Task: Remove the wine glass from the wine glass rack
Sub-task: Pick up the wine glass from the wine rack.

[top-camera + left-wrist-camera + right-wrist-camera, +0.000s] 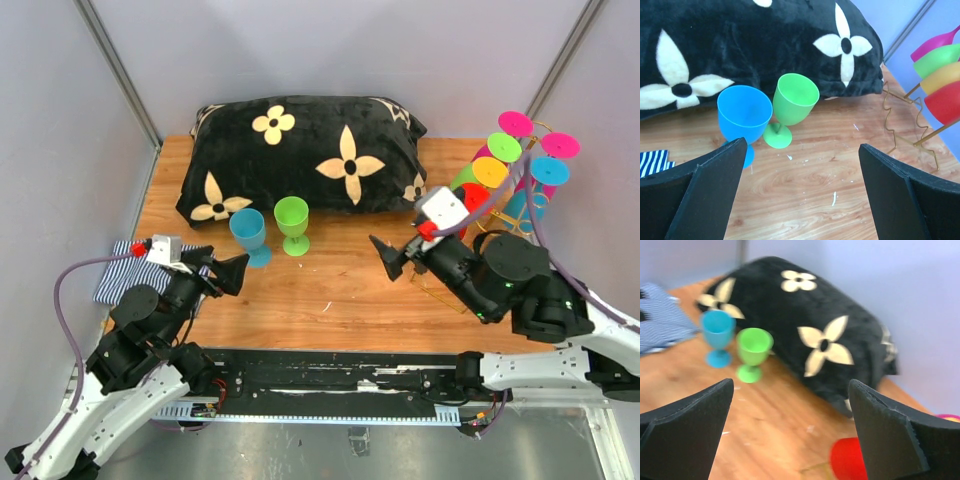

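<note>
step: between picks; blue glass + green glass upright on desk | rack far right, loaded | left claw spread, empty | right claw spread, empty, near rack | next: probably right onto red glass, slide off rails

We record the bench as varnished wood, smooth, with small white flecks. The pillow is matt black plush. The blue glass and green glass are smooth plastic with a soft sheen. The rack is thin, shiny gold metal wire. The towel is striped woven cloth. The left end effector has matt black fingers.
</note>
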